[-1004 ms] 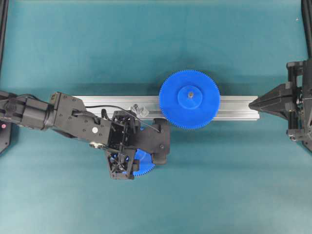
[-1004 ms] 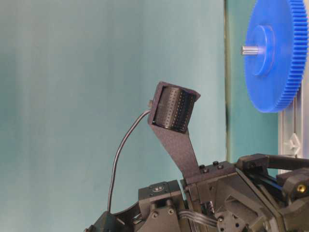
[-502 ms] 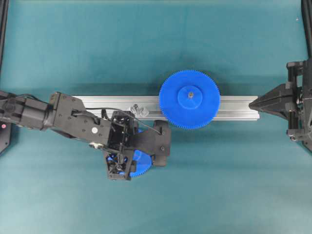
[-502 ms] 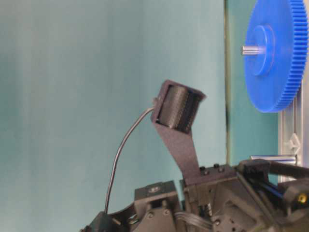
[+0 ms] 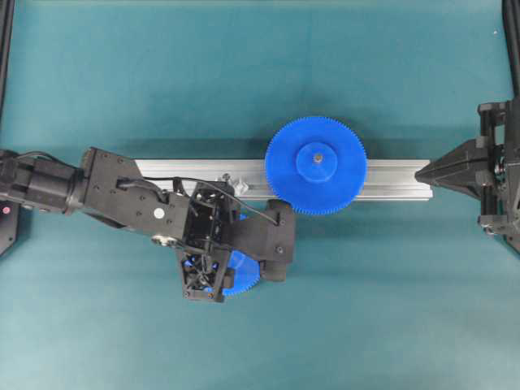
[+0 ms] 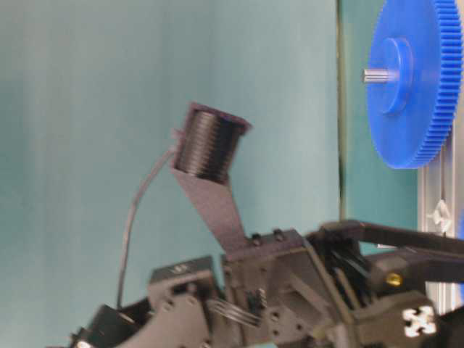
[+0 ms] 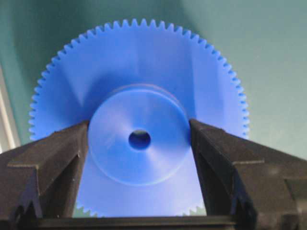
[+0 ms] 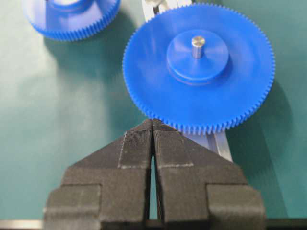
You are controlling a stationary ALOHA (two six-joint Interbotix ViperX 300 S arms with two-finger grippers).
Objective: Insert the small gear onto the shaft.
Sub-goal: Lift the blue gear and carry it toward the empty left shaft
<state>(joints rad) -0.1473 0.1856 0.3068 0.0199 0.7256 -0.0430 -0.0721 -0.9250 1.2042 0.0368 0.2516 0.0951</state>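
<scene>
The left gripper (image 7: 139,143) grasps the small gear (image 7: 139,129) by its raised round hub, one black finger (image 7: 57,158) pressed to each side, which leaves the centre hole bare and facing up at the wrist camera — the sensible hold, it seems, for lowering that hole over a pin. From overhead the small gear (image 5: 241,275) shows only as a blue crescent under the left gripper (image 5: 213,272), just on the near side of the long aluminium bar (image 5: 390,179) that lies left to right across the teal table (image 5: 244,73). The shaft (image 5: 231,182) stands on the bar just beyond the wrist, its shiny base peeking out at the arm's far edge; gear and pin are near each other but not yet lined up. To the right, the wider blue gear (image 5: 315,165) sits on the bar with its own grey pin (image 8: 197,47) through the hub, presumably the partner the small gear is meant to mesh with. The right gripper (image 8: 152,139) waits clear at the bar's right end, its fingers pressed together on nothing.
</scene>
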